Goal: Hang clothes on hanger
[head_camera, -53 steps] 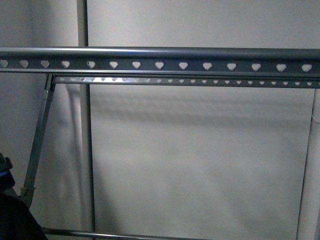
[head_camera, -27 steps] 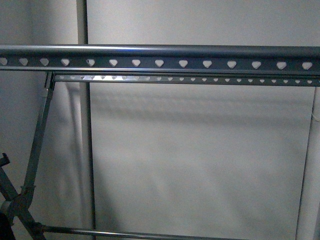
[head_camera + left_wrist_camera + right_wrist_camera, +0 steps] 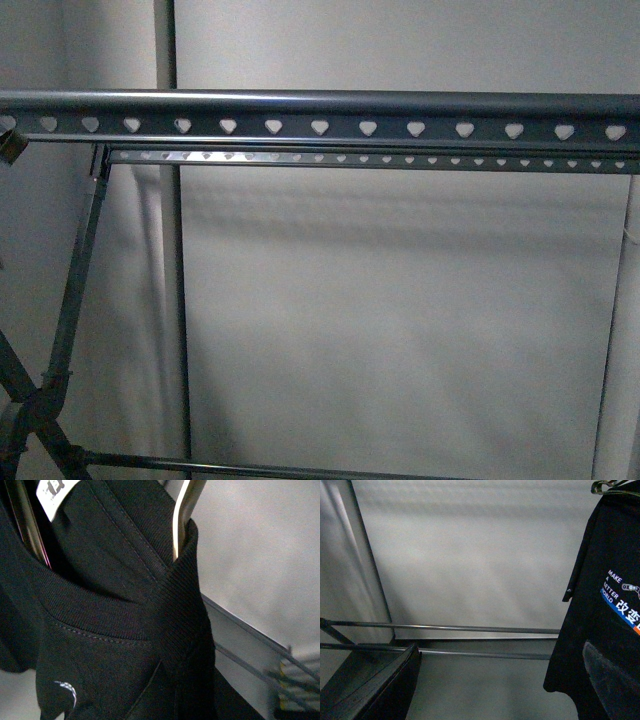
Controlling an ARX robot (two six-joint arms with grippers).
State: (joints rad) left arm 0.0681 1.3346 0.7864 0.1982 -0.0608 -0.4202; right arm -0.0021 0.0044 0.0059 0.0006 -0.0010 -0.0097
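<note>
Right wrist view: the clothes (image 3: 600,630) are being held aloft, hanging on the hanger (image 3: 320,115), and the rack's heart-punched rails are being shown in the front view. "MAKE A BETTER WORLD" and the characters 改变 are being displayed on the shirt front. The hanger inside the collar is being clamped by the closed left gripper (image 3: 107,520), beside a white label (image 3: 55,490) with unreadable print. The right gripper (image 3: 500,650) is being shown wide open, with nothing held.
</note>
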